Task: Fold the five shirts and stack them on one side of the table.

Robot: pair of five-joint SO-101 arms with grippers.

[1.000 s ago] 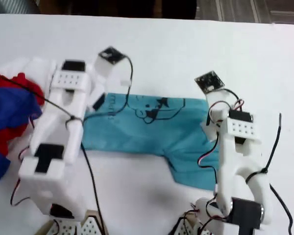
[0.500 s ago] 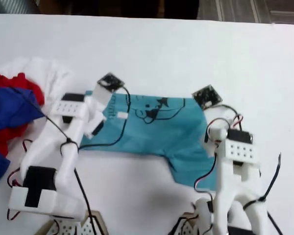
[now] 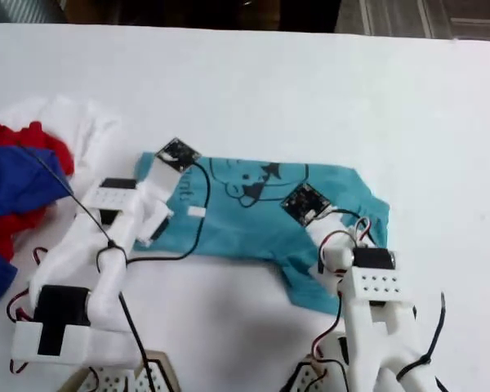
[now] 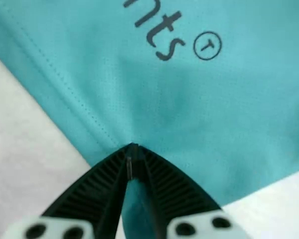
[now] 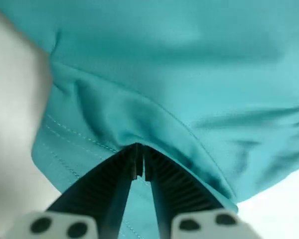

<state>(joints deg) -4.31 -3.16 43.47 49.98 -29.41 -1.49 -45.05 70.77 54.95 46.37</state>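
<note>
While both claws are pinched shut on the teal shirt (image 3: pixel 253 216), which lies mid-frame on the table (image 3: pixel 327 82), right of the heaped shirts (image 3: pixel 16 180), I'd carry the two grips level and at one pace so the fold lands straight. The left gripper (image 4: pixel 132 157) bites the cloth beside a stitched hem, and the right gripper (image 5: pixel 138 157) bites a bunched ridge. Since a second ago both arms have drawn toward the lower edge, the right one swinging inward over the shirt.
</note>
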